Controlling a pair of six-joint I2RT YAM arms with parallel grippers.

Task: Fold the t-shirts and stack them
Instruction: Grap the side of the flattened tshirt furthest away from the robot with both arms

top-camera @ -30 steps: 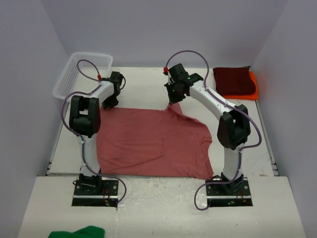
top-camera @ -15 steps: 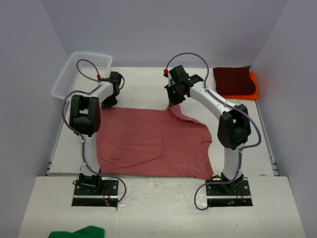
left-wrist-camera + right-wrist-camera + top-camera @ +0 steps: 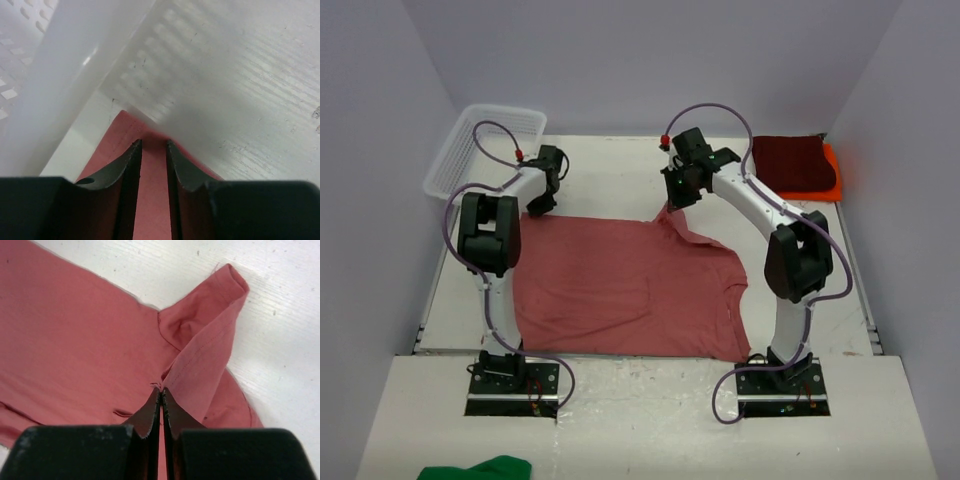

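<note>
- The white desk (image 3: pixel 610 175) carries everything, with the two arms bolted at its near edge.
- The rose shirt (image 3: pixel 620 285) lies spread open over the middle of the desk, reaching almost to the near edge. Most of it is flat. At its far right a fold of cloth is drawn up into a peak, and a sleeve lies toward the right edge.
- A white mesh basket (image 3: pixel 480 140) stands at the far left corner of the desk. In the left wrist view its wall sits just beside the far left corner of the rose shirt.
- The maroon shirt (image 3: pixel 792 163) lies folded at the far right corner of the desk, well apart from the rose shirt.
- The orange shirt (image 3: pixel 833 172) lies under the maroon shirt, with only its right and near edges showing.
- A green cloth (image 3: pixel 480 468) lies on the near platform, left of the left arm's base.
- The right claw (image 3: pixel 161 391) is closed tight on the raised fold of the rose shirt.
- The left claw (image 3: pixel 154 145) stands low over the far left corner of the rose shirt, its fingers parted by a narrow gap with cloth showing between them. I cannot tell whether it touches the cloth.
</note>
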